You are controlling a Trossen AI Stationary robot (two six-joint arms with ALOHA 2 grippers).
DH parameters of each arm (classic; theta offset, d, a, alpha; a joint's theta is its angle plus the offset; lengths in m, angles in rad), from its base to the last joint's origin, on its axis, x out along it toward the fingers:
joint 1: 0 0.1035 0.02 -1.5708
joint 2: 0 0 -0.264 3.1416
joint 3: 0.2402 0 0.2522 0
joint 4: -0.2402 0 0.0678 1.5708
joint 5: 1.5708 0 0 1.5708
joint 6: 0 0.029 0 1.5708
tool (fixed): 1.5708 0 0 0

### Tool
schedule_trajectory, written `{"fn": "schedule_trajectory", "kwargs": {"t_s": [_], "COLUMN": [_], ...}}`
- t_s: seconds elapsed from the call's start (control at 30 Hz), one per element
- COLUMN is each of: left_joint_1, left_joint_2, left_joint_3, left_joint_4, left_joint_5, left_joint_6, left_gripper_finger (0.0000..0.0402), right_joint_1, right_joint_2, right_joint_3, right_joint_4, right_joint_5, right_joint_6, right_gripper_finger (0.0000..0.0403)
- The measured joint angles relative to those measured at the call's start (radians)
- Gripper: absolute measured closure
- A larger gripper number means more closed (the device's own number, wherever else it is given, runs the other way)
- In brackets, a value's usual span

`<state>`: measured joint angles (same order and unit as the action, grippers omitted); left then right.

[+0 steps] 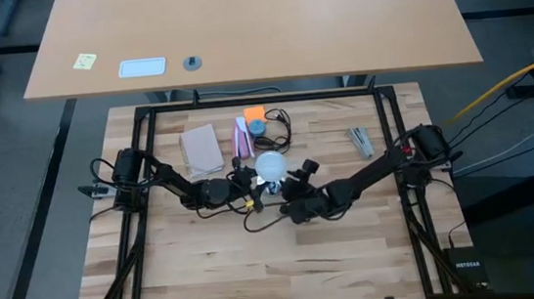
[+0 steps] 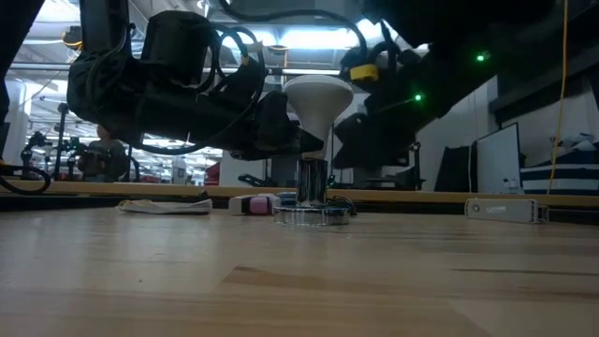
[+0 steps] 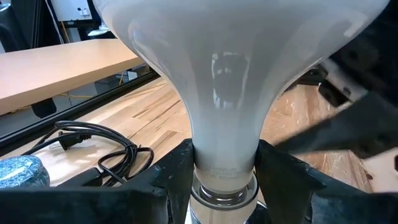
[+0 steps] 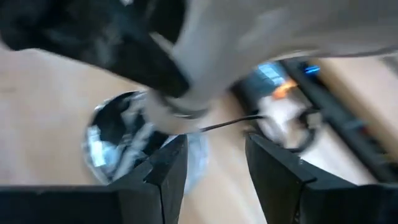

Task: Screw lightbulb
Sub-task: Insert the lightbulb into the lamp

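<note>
One frosted cone-necked lightbulb upright in shiny round socket, left gripper clasping its neck, right gripper parted.

Overhead, table-level, wrist views share the lightbulb.

"NETGEAR" on the black box beside the table

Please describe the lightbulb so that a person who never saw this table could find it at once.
Near the middle of the wooden table, where the two dark arms meet, the lightbulb stands upright on a round silvery socket. The left gripper holds its narrow neck; the right gripper is beside the socket. It is the only frosted white globe, unlike the pink-and-white object nearby.
</note>
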<state>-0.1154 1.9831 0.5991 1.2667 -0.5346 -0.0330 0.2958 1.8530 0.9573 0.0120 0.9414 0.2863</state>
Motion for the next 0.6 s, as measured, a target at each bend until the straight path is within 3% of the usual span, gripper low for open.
{"fn": "schedule_trajectory", "kwargs": {"t_s": [0.1,0.3,0.6], "left_joint_1": [0.000,0.000,0.000], "left_joint_2": [0.000,0.000,0.000], "left_joint_3": [0.000,0.000,0.000], "left_joint_4": [0.000,0.000,0.000], "left_joint_5": [0.000,0.000,0.000], "left_joint_6": [0.000,0.000,0.000], "left_gripper_finger": [0.0247,0.0247,0.0247], "right_joint_1": [-0.010,-0.007,-0.008], "right_joint_2": [0.000,0.014,0.107], "right_joint_3": [0.000,0.000,0.000], "right_joint_4": [0.016,0.027,0.052], "right_joint_5": [-0.134,-0.289,-0.254], "right_joint_6": [-0.003,-0.003,0.018], "right_gripper_finger": [0.0236,0.0236,0.0236]}}
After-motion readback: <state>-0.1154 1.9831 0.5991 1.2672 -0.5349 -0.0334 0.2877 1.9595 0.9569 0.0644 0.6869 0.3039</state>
